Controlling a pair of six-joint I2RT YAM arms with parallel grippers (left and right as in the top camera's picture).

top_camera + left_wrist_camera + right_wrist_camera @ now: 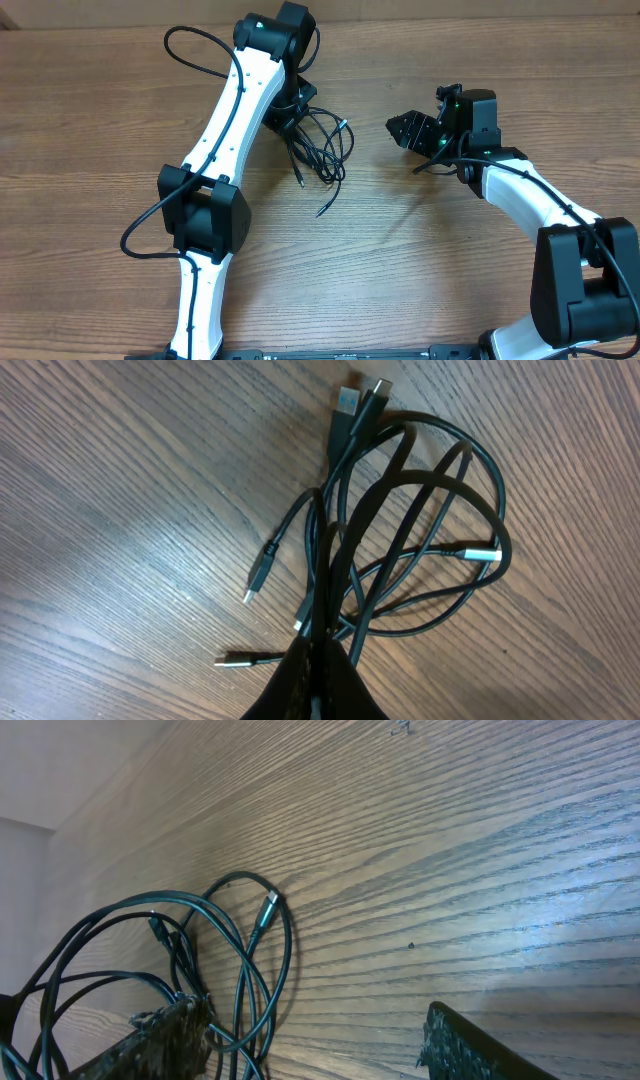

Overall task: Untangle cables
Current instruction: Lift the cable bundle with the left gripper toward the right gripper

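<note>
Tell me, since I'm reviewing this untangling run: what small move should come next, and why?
Probably ease the right gripper toward the cables: its jaws stand open and empty beside the bundle, while the left gripper is shut on the bunched strands.

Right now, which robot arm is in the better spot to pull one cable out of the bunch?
Probably the right. The left gripper is shut on the cables, holding the bunch, while the right gripper is open, empty and facing the loops.
</note>
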